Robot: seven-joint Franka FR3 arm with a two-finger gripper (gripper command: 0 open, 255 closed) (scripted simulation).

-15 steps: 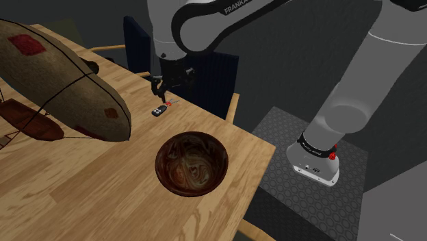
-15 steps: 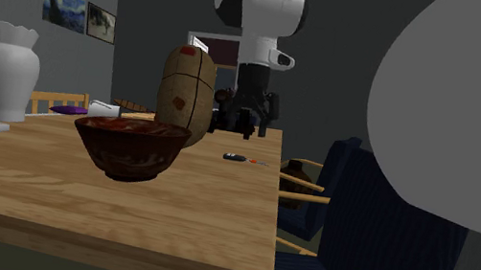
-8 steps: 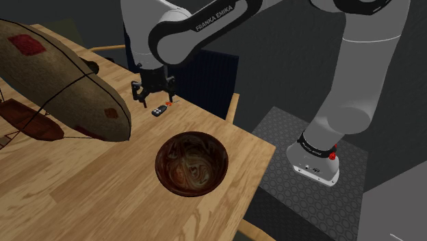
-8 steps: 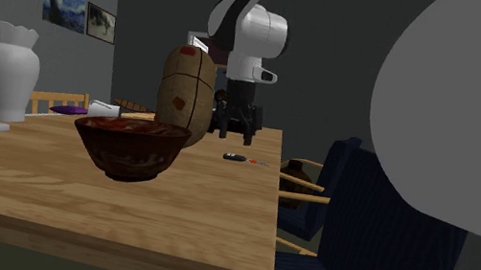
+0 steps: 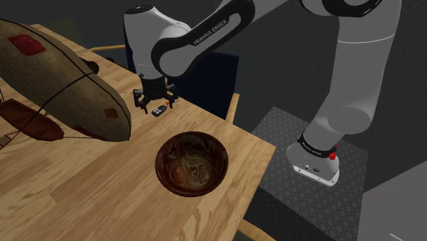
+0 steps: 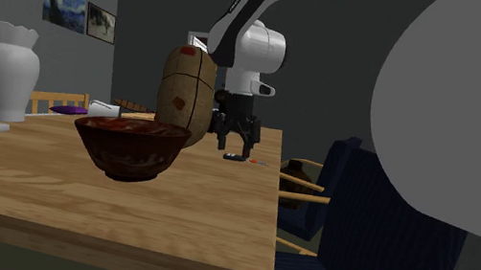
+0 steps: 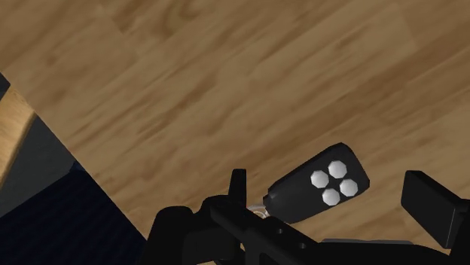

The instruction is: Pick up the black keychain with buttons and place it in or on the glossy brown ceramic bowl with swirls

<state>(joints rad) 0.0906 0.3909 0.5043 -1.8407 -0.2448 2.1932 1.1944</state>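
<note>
**A:** Start at the shoulder view's left. What worries you there?

**B:** The big brown oval thing (image 5: pixel 61 75) lies on the table (image 5: pixel 82 198), close to where the arm is working. A wide swing toward that side might knock it.

**A:** And at the upper middle?

**B:** The pincer (image 5: pixel 155 103) hangs low there with its fingers spread, holding nothing. The black keychain (image 5: pixel 161 109) lies flat on the wood between them. In the wrist view it sits slantwise, its ring end close to one finger (image 7: pixel 238 184) and its button end toward the other. As far as I can tell it touches neither.

**A:** So what if it closes from here?

**B:** Risky, I'd judge. The keychain is thin and flat, so fingers that stop above it would pinch air. A skewed squeeze might also spin it out from between them.

**A:** Further right?

**B:** The brown swirled bowl (image 5: pixel 191 163) stands at the lower middle, apart from the keychain. A low carry could strike its rim, and a weak grip could drop the keychain short of it.

**A:** And beyond that?

**B:** The table's edge runs just past the keychain, with the blue chair (image 5: pixel 209 72) behind it. A flick that way could send the keychain off the table.
</note>
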